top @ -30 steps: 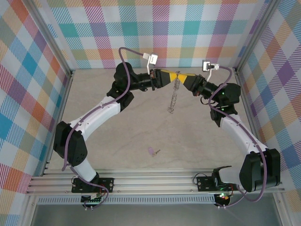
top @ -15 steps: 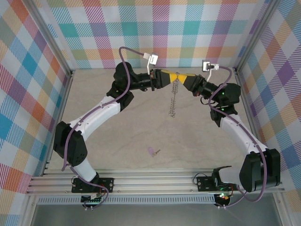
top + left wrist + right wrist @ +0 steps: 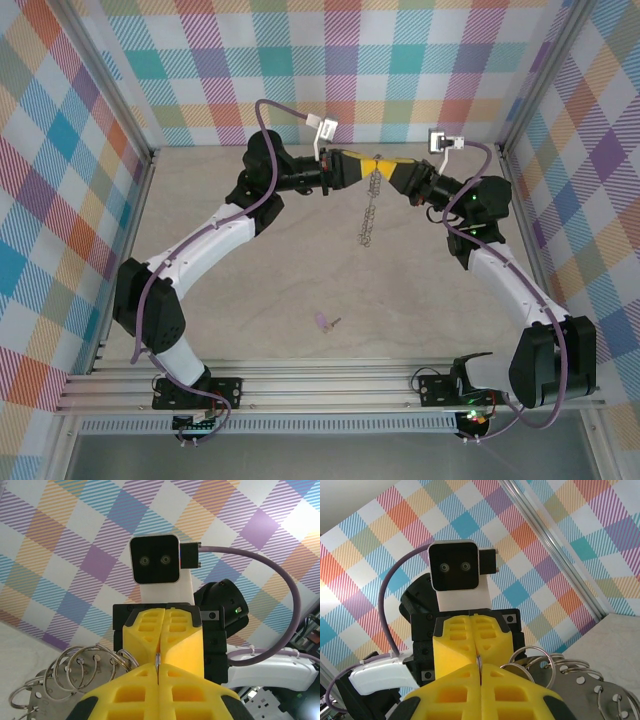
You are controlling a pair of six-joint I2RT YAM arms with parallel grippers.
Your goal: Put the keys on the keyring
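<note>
Both arms reach to the far edge of the desk (image 3: 250, 290), where the left claw (image 3: 366, 163) and right claw (image 3: 385, 167) meet tip to tip. Each is clenched on the rim of the keyring (image 3: 368, 210), which hangs edge-on below them. Gripping it from both sides probably lets the right claw hand the hoop over to the left. The wrist views show a sliver of metal pinched in the yellow fingers (image 3: 140, 695), with the small dangling rings (image 3: 555, 672) bunched beside it. The key (image 3: 322, 322) lies alone near the middle of the desk's near edge, not yet picked up. Compared with a second ago, the key has not moved and the hoop's lower end has swung slightly right.
</note>
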